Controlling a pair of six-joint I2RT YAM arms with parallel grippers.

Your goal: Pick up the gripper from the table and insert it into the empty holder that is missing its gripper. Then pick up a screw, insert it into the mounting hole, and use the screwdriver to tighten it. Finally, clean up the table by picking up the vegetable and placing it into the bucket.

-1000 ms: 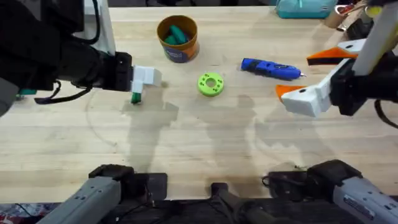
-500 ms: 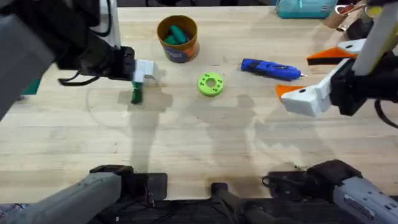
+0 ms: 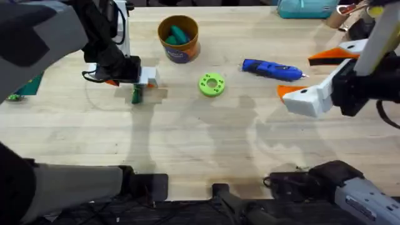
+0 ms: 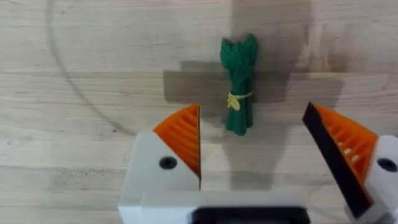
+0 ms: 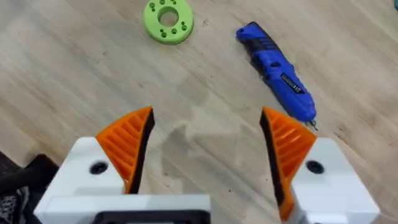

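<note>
The vegetable (image 3: 136, 95) is a small dark green bundle lying flat on the table (image 3: 200, 144), left of centre. My left gripper (image 3: 142, 80) hangs just above it, pointing down. In the left wrist view the vegetable (image 4: 238, 84) lies just ahead of the gap between the orange pads, and the left gripper (image 4: 252, 113) is open and holds nothing. The orange-brown bucket (image 3: 178, 39), with teal pieces inside, stands behind it. The blue screwdriver (image 3: 272, 69) lies at the right. My right gripper (image 3: 306, 74) hovers open beside it, and the screwdriver (image 5: 277, 71) shows beyond the open right gripper (image 5: 206, 118).
A lime green disc (image 3: 212, 84) with a hole lies between the vegetable and the screwdriver, also visible as the disc (image 5: 168, 20) in the right wrist view. A teal container (image 3: 305, 7) and other items sit at the back right edge. A green item (image 3: 24, 87) lies at the far left.
My left arm has risen and swung toward the camera, turning its gripper to point down over the vegetable. The right arm and the objects on the table have not moved.
</note>
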